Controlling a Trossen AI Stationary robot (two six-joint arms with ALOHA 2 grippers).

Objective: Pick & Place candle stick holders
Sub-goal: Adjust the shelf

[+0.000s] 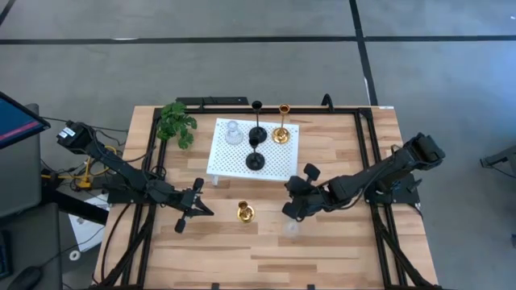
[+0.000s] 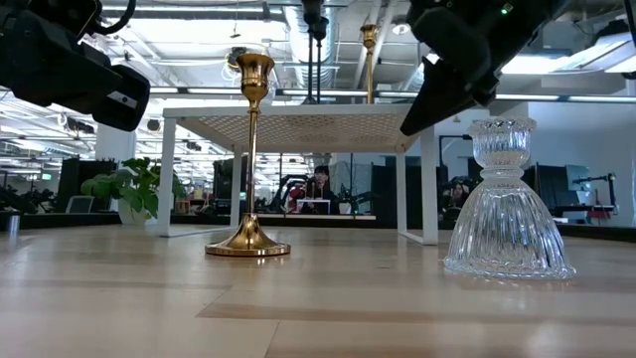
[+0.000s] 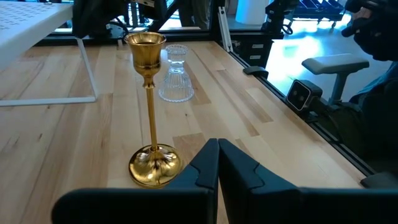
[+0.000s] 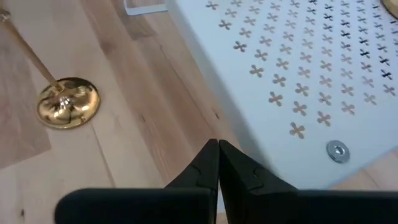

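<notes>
A gold candle stick holder [image 1: 245,212] stands upright on its round base on the wooden table, in front of the white perforated platform [image 1: 274,165]. A clear glass holder [image 1: 291,229] stands on the table to its right. On the platform stand a second clear glass holder [image 1: 233,133], two black holders [image 1: 256,133] [image 1: 255,159] and a second gold one [image 1: 280,133]. My left gripper [image 1: 208,210] is shut and empty, left of the gold holder [image 3: 151,112]. My right gripper [image 1: 286,211] is shut and empty, above the table between the gold holder [image 4: 67,102] and the glass one [image 2: 507,204].
A green leafy plant [image 1: 177,122] stands at the table's far left, beside the platform. A black frame rail [image 1: 367,161] runs along the table's edges. Bare wood lies along the table's near edge [image 1: 266,266].
</notes>
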